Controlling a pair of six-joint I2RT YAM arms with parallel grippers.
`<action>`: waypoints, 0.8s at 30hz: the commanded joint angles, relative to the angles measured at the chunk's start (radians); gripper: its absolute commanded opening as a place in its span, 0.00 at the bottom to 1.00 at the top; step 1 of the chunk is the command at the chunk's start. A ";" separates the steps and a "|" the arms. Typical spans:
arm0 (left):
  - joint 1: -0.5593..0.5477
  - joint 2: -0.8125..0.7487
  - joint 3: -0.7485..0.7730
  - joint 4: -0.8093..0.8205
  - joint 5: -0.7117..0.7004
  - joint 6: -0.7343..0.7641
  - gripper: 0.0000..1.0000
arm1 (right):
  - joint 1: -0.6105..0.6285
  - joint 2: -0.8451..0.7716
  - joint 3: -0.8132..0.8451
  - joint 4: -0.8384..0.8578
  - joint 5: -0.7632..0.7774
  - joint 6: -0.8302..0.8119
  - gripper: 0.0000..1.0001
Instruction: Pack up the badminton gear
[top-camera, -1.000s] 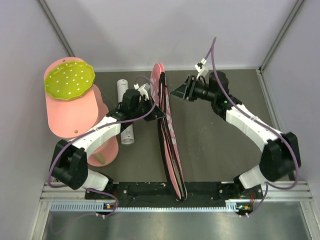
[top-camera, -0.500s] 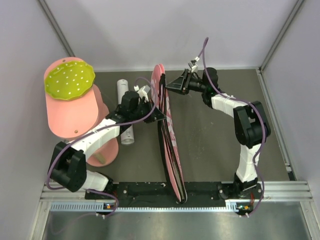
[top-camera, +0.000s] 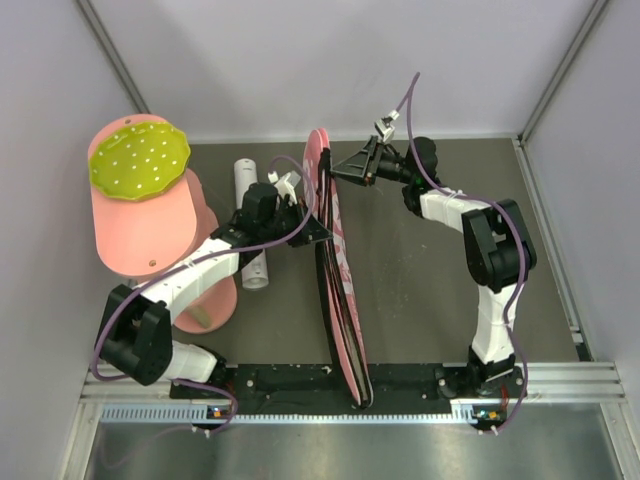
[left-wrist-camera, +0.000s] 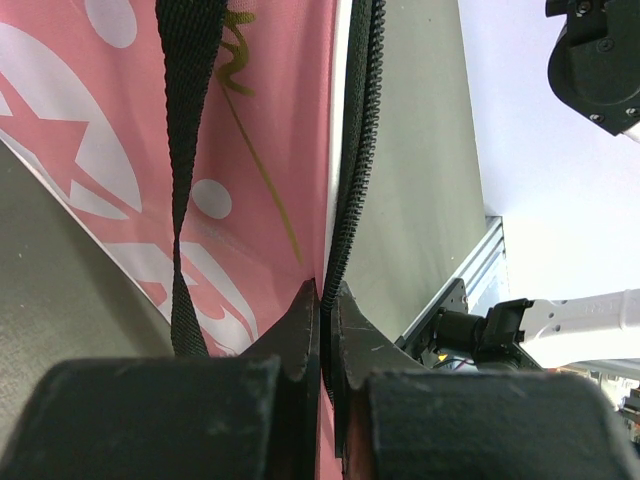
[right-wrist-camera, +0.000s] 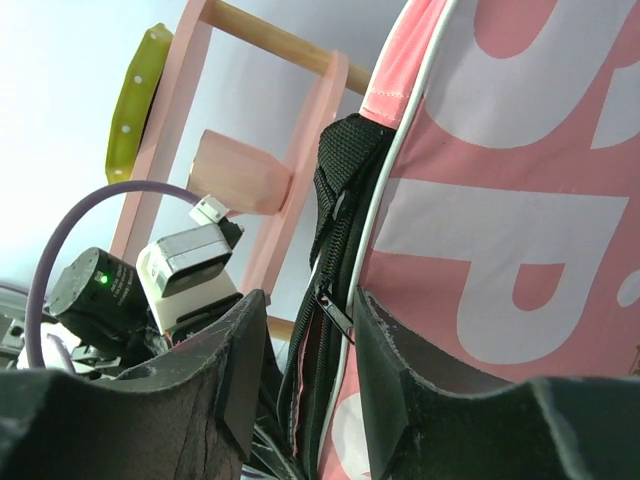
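Right hand (top-camera: 340, 170) has turned and shifted slightly at the bag's far end and narrowed, jaws half spread astride the zipper pull (right-wrist-camera: 335, 308) with no pinch visible; likely the start of zipping shut. Bag stands on edge on the bench (top-camera: 420, 290), left hand (left-wrist-camera: 325, 300) pressed together on its zipper edge. White tube (top-camera: 243, 178) lies left of the bag, unpacked, partly under the left arm; pink stand (top-camera: 140, 225) farther left.

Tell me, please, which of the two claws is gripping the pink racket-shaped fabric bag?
The left claw: its jaws pinch the pink bag at its zipper edge, while the right claw stands open.
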 joint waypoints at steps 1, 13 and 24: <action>-0.004 -0.044 0.002 0.081 0.041 0.003 0.00 | 0.003 0.006 0.012 0.098 -0.033 0.015 0.39; -0.004 -0.052 0.002 0.072 0.035 0.008 0.00 | 0.019 -0.017 0.036 -0.064 -0.091 -0.195 0.34; -0.004 -0.047 0.005 0.070 0.037 0.006 0.00 | 0.023 -0.017 0.108 -0.207 -0.125 -0.321 0.33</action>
